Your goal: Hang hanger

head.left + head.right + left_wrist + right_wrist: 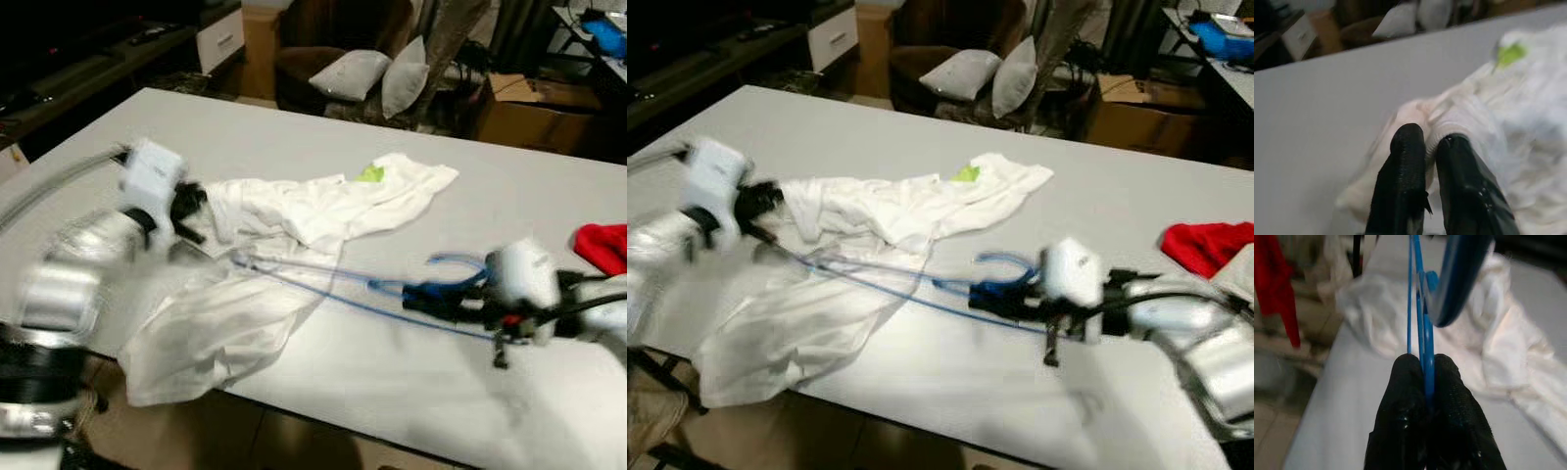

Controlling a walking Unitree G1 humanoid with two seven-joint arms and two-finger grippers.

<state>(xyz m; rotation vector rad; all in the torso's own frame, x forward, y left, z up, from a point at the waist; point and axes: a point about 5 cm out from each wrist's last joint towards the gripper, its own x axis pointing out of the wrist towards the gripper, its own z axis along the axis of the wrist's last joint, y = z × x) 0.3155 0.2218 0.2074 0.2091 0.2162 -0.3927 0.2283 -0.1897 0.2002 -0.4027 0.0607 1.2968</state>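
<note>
Right gripper (991, 297) pinching blue hanger (921, 284) near its hook, long axis running left above white shirt (284, 235), there pinched by left gripper (1431, 142).

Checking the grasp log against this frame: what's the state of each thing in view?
Blue hanger: held above the shirt, pinched near its hook.
White shirt: crumpled on the table, one end hanging over the edge.
Left gripper: shut on shirt fabric.
Right gripper: shut on the hanger.
Red cloth: bunched on the table.
</note>
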